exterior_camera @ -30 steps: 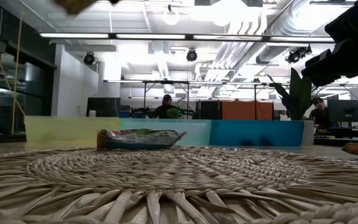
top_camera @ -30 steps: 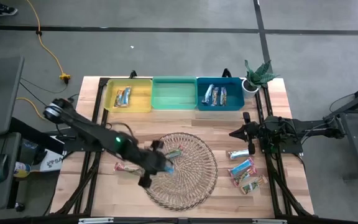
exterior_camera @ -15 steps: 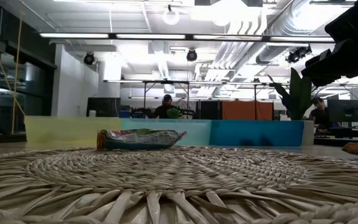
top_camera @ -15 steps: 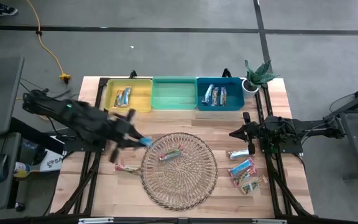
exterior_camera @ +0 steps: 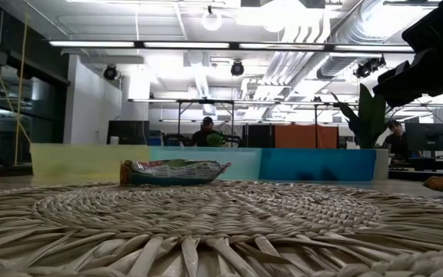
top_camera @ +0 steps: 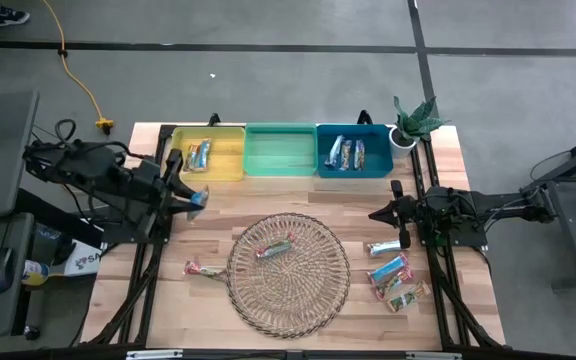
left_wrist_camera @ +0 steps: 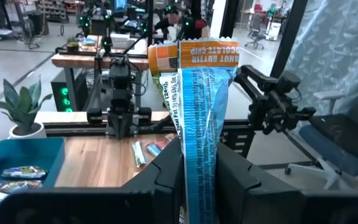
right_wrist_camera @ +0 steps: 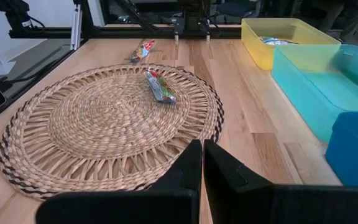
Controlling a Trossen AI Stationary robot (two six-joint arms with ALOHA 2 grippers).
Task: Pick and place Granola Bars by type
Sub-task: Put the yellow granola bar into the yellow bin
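Observation:
My left gripper [top_camera: 190, 197] hangs above the table's left edge, in front of the yellow bin [top_camera: 208, 153], shut on a blue-wrapped granola bar [left_wrist_camera: 199, 118]. One multicoloured bar [top_camera: 273, 248] lies flat on the round wicker tray [top_camera: 288, 300]. Another [top_camera: 203, 268] lies on the table left of the tray. Four more [top_camera: 390, 270] lie on the table to the tray's right. Bars also lie in the yellow bin and in the blue bin [top_camera: 353, 150]. My right gripper [top_camera: 376, 213] waits shut at the table's right side. My left gripper pinches the blue bar by one end [left_wrist_camera: 197, 163] between its two fingers [left_wrist_camera: 166, 174], one on each flat face. The fingers lie about level and point toward the table's right. The bar sticks out past the fingertips, its free orange-labelled end [left_wrist_camera: 194, 55] clear of the table.
The green bin [top_camera: 280, 150] stands between the yellow and blue ones along the far edge and holds nothing that I can see. A potted plant [top_camera: 413, 122] stands at the far right corner. Bare wood lies between the bins and the tray.
My left gripper has risen from the wicker tray and drawn back toward the table's left and far edges, tipping from pointing down to about level. It has stayed shut on the blue bar, which is now lifted clear of the tray.

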